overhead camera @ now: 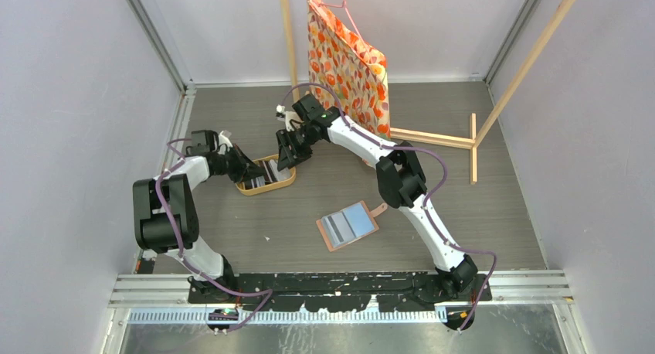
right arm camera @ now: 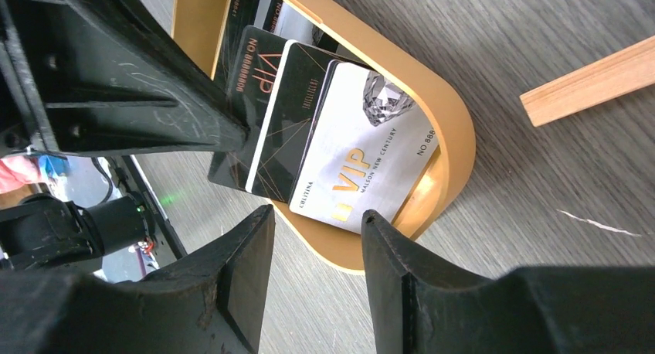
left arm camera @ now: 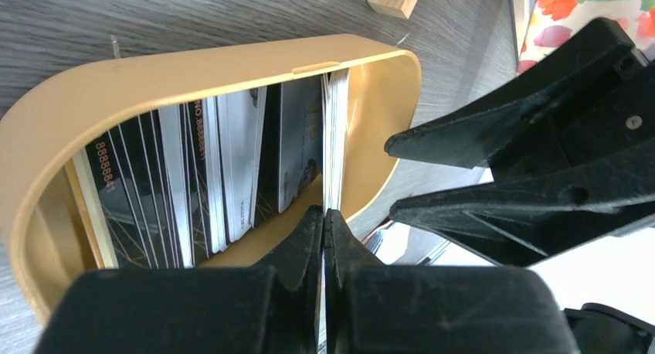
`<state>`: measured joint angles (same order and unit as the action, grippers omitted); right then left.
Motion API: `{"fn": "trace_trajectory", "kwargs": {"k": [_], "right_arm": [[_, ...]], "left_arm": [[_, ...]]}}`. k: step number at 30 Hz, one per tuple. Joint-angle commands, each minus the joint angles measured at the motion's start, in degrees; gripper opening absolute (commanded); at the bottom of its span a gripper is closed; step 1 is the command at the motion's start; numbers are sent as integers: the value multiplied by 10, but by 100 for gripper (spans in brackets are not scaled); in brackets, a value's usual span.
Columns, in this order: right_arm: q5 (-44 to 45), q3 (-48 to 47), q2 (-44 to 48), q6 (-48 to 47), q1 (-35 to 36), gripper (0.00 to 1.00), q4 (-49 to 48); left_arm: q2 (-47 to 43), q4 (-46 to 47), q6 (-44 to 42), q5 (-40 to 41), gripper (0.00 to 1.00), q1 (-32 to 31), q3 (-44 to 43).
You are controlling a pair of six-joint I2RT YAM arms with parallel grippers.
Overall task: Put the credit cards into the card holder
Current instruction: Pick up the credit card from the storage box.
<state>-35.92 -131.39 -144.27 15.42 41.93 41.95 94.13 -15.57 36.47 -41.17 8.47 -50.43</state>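
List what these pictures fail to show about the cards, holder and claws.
- How many credit cards: they overlap in the tray in both wrist views; too small from above.
- Slot contents of the card holder: top view, too small.
- Whether the shut left claw pinches a card: left wrist view, its fingertips cover the contact.

The white card (right arm camera: pixel 363 161) reads "VIP"; a black card (right arm camera: pixel 259 77) likewise.

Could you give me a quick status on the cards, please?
Left pincer shut at edge of cards. Right pincer open at white card. Cards stand in tray; holder lies open, apart. Pincers crowd each other.
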Motion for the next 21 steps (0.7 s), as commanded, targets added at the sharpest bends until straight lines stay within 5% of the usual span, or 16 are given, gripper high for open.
{"fn": "trace_trajectory", "kwargs": {"k": [1,10,21], "right_arm": [[-9,0,49,-23,6,51,3],[-21,-2,60,-47,7,53,14],[-44,-14,109,-141,10,54,69]], "left_arm": [[-39,-29,-30,-1,1,4,-3],[-34,-70,-65,9,0,5,-26],[-161,-177,-161,114,0,6,-60]]}}
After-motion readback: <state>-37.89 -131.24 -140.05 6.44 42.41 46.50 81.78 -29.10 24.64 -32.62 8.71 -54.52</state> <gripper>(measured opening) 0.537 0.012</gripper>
